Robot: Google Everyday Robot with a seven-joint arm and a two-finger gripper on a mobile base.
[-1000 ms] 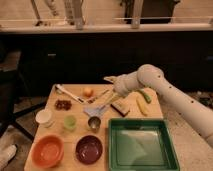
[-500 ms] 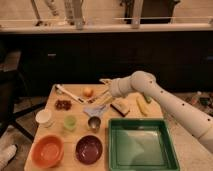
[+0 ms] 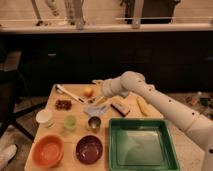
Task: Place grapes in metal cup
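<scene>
My arm reaches in from the right over the wooden counter. A green tray fills the front right corner. An orange bowl sits at the front left corner, with a maroon bowl beside it. The metal cup stands upright mid-counter, just behind the maroon bowl. The grapes lie near the left edge, well apart from the cup. My pincer hangs near the far edge beside an orange fruit. It is open.
</scene>
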